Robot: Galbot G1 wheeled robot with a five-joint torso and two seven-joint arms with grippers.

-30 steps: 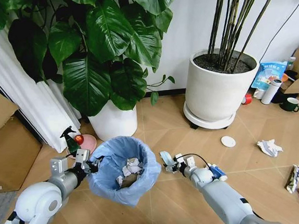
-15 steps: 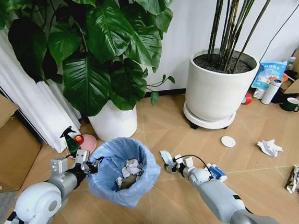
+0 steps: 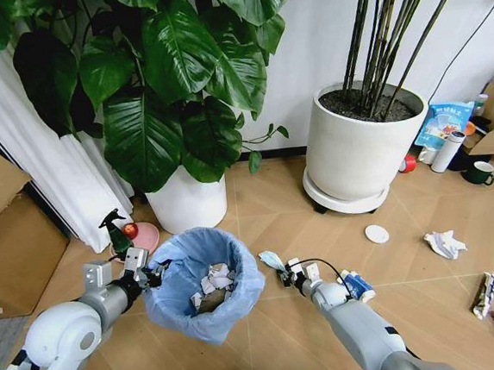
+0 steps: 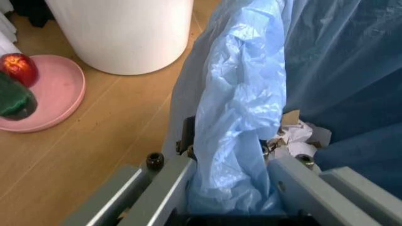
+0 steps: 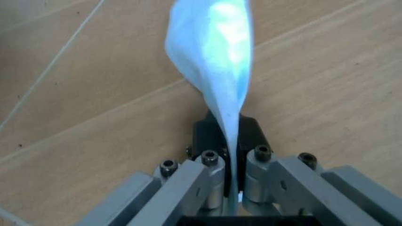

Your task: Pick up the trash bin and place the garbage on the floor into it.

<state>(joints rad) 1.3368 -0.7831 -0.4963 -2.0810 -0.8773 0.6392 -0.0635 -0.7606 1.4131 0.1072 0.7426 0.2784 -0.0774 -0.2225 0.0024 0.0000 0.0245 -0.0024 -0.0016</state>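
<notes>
**Held scrap beside the bin rim**

The left gripper (image 3: 155,273) has its jaws clamped on the bag-lined rim of the trash bin (image 3: 203,280), which already holds crumpled paper. The right gripper (image 3: 282,273) has its jaws closed on a thin pale-blue scrap (image 5: 217,61), whose long axis runs straight out from the jaws. The bin mouth lies just to the robot's left of this scrap. More garbage lies well apart to the right on the floor (image 3: 275,208): a paper wad (image 3: 445,243) and a silvery wrapper (image 3: 485,294).
</notes>
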